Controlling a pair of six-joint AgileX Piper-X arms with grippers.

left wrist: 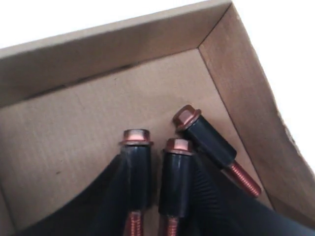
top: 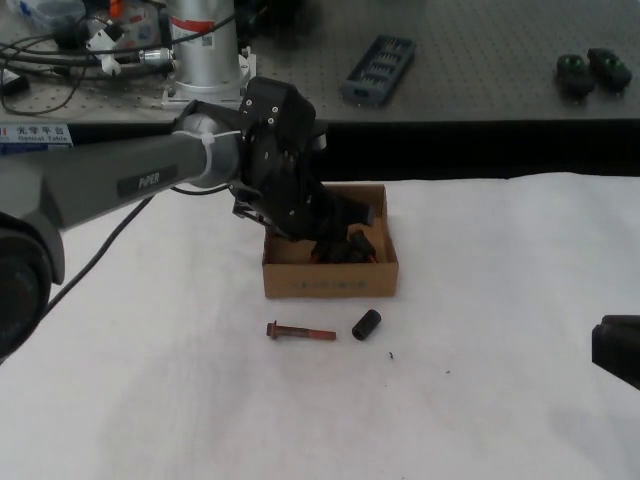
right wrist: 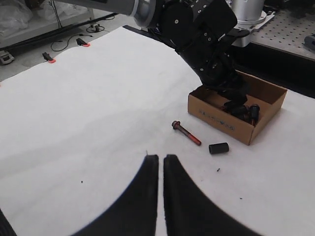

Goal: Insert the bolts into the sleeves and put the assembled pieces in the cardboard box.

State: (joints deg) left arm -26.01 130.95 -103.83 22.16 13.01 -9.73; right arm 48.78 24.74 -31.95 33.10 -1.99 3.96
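The left gripper (left wrist: 160, 156) sits inside the cardboard box (top: 330, 282), fingers spread around two sleeved bolts (left wrist: 135, 167). Just in front of the box lie a loose bolt (top: 300, 331) and a sleeve (top: 367, 325). The right gripper (right wrist: 161, 162), pinched nearly closed and empty, hangs well apart from the box.

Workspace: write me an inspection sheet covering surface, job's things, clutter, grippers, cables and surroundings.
Surface: white cloth over the bench.
Job's things: cardboard box holding three assembled pieces; one loose bolt and one loose sleeve lie apart on the cloth in front of it.
Clutter: a few dark specks near the sleeve.
Grippers: left gripper inside the box, fingers apart, two pieces between them; right gripper shut, empty, over bare cloth.
Cables: black cable hangs above the cloth beside the left arm.
Surroundings: perforated bench behind, with a slotted tray and a metal post.
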